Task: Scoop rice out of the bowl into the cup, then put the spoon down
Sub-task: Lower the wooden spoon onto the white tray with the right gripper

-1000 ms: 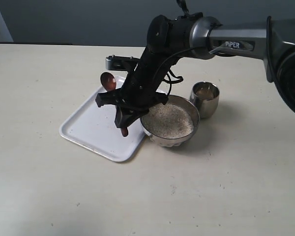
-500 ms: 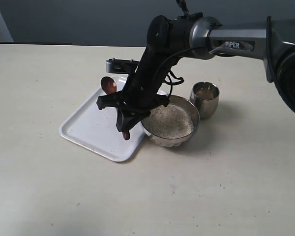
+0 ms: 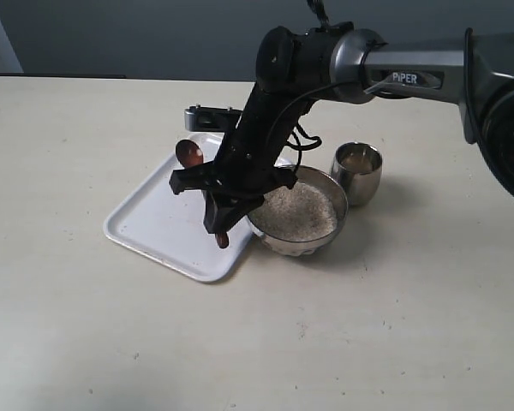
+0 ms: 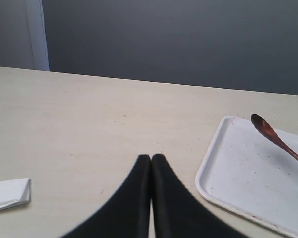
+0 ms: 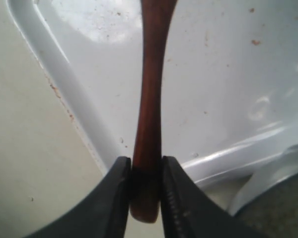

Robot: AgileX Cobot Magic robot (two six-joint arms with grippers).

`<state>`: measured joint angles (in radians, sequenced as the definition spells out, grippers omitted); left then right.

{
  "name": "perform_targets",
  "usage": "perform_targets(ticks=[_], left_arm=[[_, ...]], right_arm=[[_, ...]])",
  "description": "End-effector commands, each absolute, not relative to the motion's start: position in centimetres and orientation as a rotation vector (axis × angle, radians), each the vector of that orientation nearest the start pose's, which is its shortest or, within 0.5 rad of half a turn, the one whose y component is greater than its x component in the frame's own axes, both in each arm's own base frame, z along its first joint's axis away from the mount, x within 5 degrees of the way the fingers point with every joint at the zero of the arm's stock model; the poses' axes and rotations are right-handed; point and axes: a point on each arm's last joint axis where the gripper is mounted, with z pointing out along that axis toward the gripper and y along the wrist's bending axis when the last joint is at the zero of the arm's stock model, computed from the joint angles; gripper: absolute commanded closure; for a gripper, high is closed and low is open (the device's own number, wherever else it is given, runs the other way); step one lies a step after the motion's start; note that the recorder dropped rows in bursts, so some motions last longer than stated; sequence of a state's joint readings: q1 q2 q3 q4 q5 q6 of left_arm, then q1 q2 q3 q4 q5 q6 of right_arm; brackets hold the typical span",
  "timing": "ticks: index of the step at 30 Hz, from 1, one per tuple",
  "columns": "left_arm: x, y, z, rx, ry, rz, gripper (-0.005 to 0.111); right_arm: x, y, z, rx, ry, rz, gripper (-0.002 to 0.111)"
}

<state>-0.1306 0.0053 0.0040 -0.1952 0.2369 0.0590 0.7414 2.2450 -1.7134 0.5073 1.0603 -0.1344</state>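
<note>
While the right gripper (image 5: pixel 146 168) clamps the spoon (image 5: pixel 151 74) handle over the tray (image 3: pixel 150 227), maybe touching it, the left gripper (image 4: pixel 152 159) is closed, empty.

spoon (image 3: pixel 188 153) shaft behind right hand (image 3: pixel 218 224) (exterior view), bowl (image 3: pixel 296 247) rim partly hidden

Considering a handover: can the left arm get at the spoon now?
Probably yes: only bare table lies between the shut left fingers and the spoon over the tray, though the right fingers grip its handle.

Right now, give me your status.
Right end effector shut on spoon, above tray. Left end effector shut, away from tray. Bowl close beside tray.
</note>
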Motion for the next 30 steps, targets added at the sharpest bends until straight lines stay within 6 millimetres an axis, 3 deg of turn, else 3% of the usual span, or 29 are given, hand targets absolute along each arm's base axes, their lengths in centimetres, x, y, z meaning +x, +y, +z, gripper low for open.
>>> perform_targets(ticks=[1, 20, 24, 30], left_arm=[[5.4, -1.1, 19.2, 0.031, 1.719, -0.235, 0.106], [5.4, -1.1, 19.2, 0.031, 1.719, -0.235, 0.106], [5.4, -1.1, 19.2, 0.031, 1.719, -0.235, 0.106], [5.4, -1.1, 19.2, 0.031, 1.719, -0.235, 0.106]], right_arm=[[30.9, 33.4, 15.2, -0.989, 2.969, 0.715, 0.088], [30.5, 33.7, 15.4, -0.964, 3.000, 0.795, 0.088], [30.3, 33.6, 15.6, -1.042, 2.979, 0.698, 0.088], [30.3, 35.5, 18.1, -1.183, 2.830, 0.507, 0.088]])
